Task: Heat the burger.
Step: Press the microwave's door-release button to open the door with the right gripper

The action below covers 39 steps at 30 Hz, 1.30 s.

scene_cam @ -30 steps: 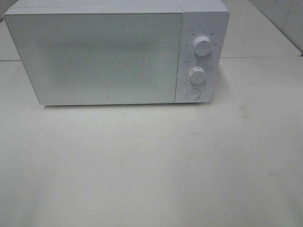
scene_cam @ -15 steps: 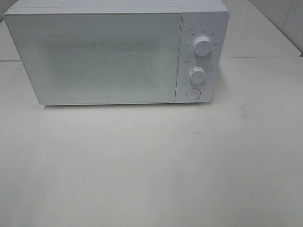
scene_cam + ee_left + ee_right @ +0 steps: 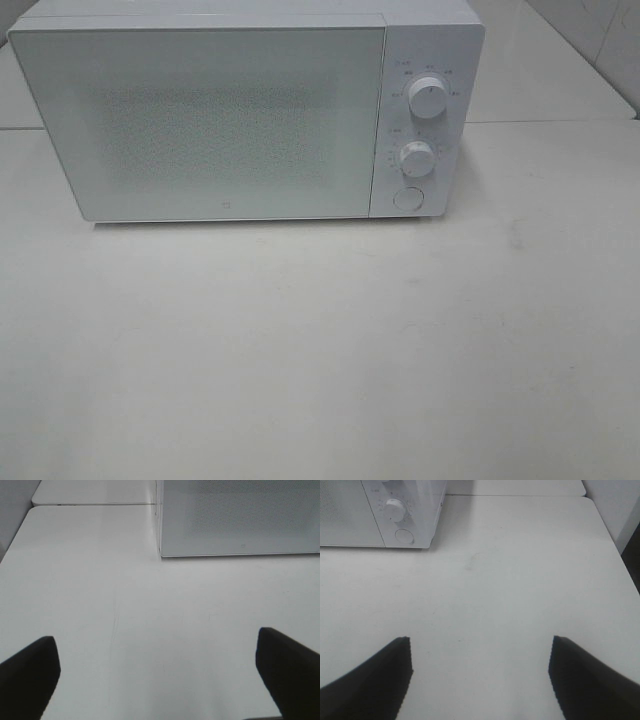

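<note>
Left gripper (image 3: pixel 156 640) spread wide, right gripper (image 3: pixel 481 641) spread too, both empty over the table (image 3: pixel 320 350) — microwave (image 3: pixel 220 120) door shut, burger in no view

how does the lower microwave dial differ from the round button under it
The lower white round dial stands out from the white microwave's control panel; the flat white round button looks flush. The dial is ringed by printed marks; the button has none. Both are round and white.

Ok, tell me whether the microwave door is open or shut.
Shut: the door sits flush against the control panel, with no gap along its edge in the exterior view.
</note>
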Each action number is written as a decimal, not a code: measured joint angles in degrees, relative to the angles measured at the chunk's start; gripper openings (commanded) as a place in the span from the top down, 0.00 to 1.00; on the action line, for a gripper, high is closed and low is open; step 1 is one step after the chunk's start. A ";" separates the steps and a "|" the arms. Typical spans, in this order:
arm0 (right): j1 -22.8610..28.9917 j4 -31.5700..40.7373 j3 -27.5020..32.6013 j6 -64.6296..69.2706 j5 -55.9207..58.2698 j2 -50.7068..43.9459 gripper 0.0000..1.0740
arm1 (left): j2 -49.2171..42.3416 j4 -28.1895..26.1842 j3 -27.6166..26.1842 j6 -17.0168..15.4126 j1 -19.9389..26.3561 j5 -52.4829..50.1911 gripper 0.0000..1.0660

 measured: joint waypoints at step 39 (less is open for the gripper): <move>-0.17 0.00 -1.32 -1.55 -19.82 21.31 0.30 | 0.00 0.00 0.00 0.00 0.00 0.00 0.06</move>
